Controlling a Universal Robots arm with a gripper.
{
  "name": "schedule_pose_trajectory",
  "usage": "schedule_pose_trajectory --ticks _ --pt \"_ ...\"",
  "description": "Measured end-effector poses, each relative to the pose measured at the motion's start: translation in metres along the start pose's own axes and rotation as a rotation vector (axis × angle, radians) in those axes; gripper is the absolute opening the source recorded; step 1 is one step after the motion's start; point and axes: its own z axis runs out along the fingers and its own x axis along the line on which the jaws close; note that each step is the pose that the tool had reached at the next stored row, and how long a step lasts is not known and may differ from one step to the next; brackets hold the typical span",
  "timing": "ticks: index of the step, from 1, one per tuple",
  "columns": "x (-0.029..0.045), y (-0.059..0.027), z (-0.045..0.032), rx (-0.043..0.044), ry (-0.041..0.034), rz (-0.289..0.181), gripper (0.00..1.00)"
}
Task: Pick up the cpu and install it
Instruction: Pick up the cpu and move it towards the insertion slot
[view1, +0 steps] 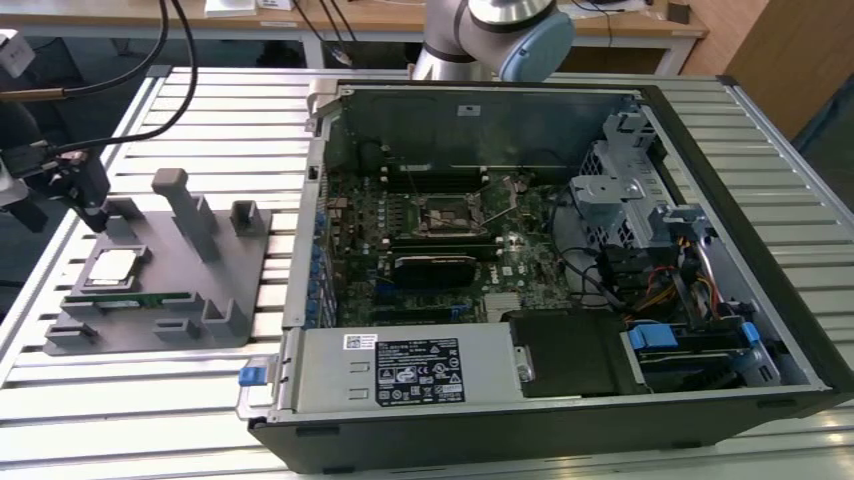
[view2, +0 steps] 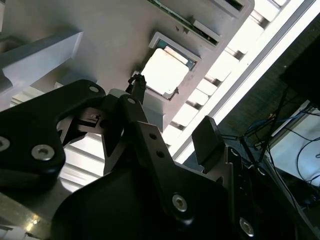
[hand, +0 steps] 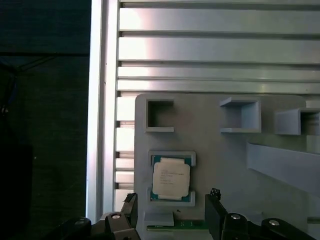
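Slatted metal table (view1: 200, 120) held a grey tray (view1: 174, 275) beside an open computer case (view1: 534, 420).
The gripper (view1: 91, 212) hung over the tray with its jaws spread wide and holding nothing. The cpu (hand: 171, 179) lay flat, silver top up, in a square pocket of the tray, just beyond the jaw tips and in line with the gap between them.

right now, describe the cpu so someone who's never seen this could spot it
On the exterior view's left of the open computer case lies a grey tray. The cpu sits in a square pocket on the side away from the case: a flat silver square, unlike the long green memory stick beside it.
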Motion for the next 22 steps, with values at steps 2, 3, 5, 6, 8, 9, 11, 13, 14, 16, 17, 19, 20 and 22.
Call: schedule_pose_trajectory --ticks 2,3,5,6,8,9,11,13,14,16,17,19,20,22 --pt "0.0000 -0.0001 0.0021 0.0000 0.0002 0.000 0.64" --pt "0.0000 -0.0002 0.0037 0.0001 0.0005 0.000 0.64" --pt "0.0000 -0.0003 0.0073 0.0000 0.0011 0.000 0.64" --pt "0.0000 -0.0003 0.0091 0.0000 0.0014 0.000 0.64" --pt "-0.0001 -0.0005 0.0126 0.0000 0.0019 0.000 0.64" --pt "-0.0001 -0.0006 0.0141 0.0000 0.0021 0.000 0.64" --pt "-0.0001 -0.0007 0.0171 -0.0001 0.0028 0.000 0.64" --pt "-0.0002 -0.0008 0.0201 0.0000 0.0037 0.000 0.64" --pt "-0.0004 -0.0009 0.0217 0.0001 0.0042 0.000 0.64" --pt "-0.0009 -0.0011 0.0251 0.0000 0.0058 0.000 0.64" --pt "-0.0016 -0.0012 0.0266 0.0000 0.0070 0.000 0.64" --pt "-0.0029 -0.0012 0.0299 0.0000 0.0089 0.001 0.64" --pt "-0.0030 -0.0012 0.0317 0.0000 0.0093 0.002 0.64" --pt "-0.0031 -0.0014 0.0353 -0.0001 0.0094 0.010 0.64"
